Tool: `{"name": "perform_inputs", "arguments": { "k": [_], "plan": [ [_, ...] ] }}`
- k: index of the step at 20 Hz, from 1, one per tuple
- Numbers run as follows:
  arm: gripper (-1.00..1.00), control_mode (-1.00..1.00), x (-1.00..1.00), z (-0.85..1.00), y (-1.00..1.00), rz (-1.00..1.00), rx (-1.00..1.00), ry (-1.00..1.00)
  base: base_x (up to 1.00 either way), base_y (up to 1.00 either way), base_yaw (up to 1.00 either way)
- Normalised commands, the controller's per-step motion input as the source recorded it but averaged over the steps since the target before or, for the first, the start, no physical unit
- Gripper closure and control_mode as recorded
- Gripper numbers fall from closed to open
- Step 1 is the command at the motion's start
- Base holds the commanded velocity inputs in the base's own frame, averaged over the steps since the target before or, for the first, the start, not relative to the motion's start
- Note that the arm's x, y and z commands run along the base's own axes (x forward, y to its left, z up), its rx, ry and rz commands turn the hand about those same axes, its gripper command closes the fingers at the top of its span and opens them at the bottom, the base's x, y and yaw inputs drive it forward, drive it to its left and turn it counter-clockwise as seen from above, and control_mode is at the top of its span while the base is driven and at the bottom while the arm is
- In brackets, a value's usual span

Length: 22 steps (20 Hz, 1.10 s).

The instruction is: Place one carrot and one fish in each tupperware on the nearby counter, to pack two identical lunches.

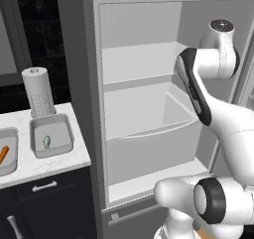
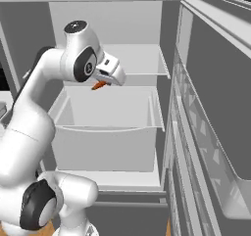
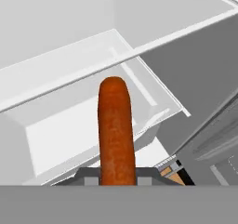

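We see an orange carrot (image 3: 115, 130) clamped in our closed gripper (image 3: 118, 180), pointing away from the hand above the white fridge drawer (image 3: 88, 125); from the right base view its tip (image 2: 99, 85) pokes out under the hand in front of the open fridge (image 2: 122, 29). On the white marble surface (image 1: 49, 161) left of the fridge sit the two grey tupperware: the nearer one (image 1: 51, 135) holds a small fish (image 1: 46, 142), and the one at the picture's left edge (image 1: 7, 151) holds a second carrot (image 1: 3, 154). A paper towel roll (image 1: 38, 91) stands upright just behind the nearer tupperware.
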Motion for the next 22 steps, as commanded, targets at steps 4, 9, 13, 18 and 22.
{"name": "perform_inputs", "arguments": {
  "k": [4, 9, 13, 18, 22],
  "plan": [
    [1.00, -1.00, -1.00, -0.16, 0.00, 0.00, 0.00, -0.06, 0.00, 0.00, 0.00],
    [1.00, -1.00, -1.00, -0.05, 0.20, 0.10, -0.04, -0.09, 0.00, 0.00, 0.00],
    [1.00, -1.00, -1.00, -0.09, 0.41, 0.22, -0.10, -0.03, 0.00, 0.00, 0.00],
    [1.00, 1.00, -0.40, -0.07, 0.17, 0.09, -0.04, 0.00, -0.60, 0.23, 0.15],
    [1.00, 1.00, 0.00, 0.00, 0.00, 0.00, 0.00, 0.00, -1.00, 0.69, 0.25]
  ]
}}
